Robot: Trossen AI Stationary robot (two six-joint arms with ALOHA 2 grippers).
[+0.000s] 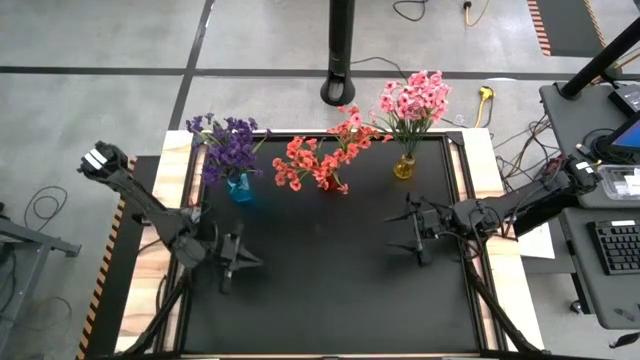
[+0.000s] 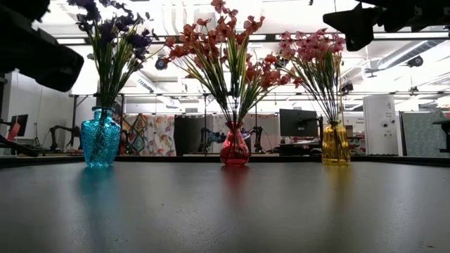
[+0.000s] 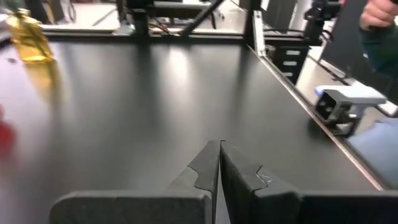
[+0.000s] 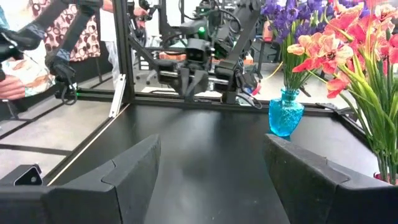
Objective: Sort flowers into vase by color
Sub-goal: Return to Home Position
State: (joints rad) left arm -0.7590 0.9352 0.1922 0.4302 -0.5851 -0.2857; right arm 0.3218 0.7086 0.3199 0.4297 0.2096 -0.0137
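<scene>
Three vases stand in a row at the table's far side. Purple flowers (image 1: pixel 228 145) stick into a blue vase (image 2: pixel 100 138). Coral-red flowers (image 1: pixel 325 155) stand in a red vase (image 2: pixel 235 147). Pink flowers (image 1: pixel 412 102) stand in a yellow vase (image 2: pixel 335 145). My left gripper (image 3: pixel 220 163) hangs shut over the table's left part, holding nothing. My right gripper (image 4: pixel 211 171) hangs open over the table's right part, nothing between its fingers.
The black tabletop (image 1: pixel 330 270) lies bare between the two arms and toward the near edge. A dark pole's base (image 1: pixel 340 85) stands beyond the far edge. A desk with a keyboard (image 1: pixel 615 245) is to the right. A person's hand (image 3: pixel 379 12) shows beyond the table.
</scene>
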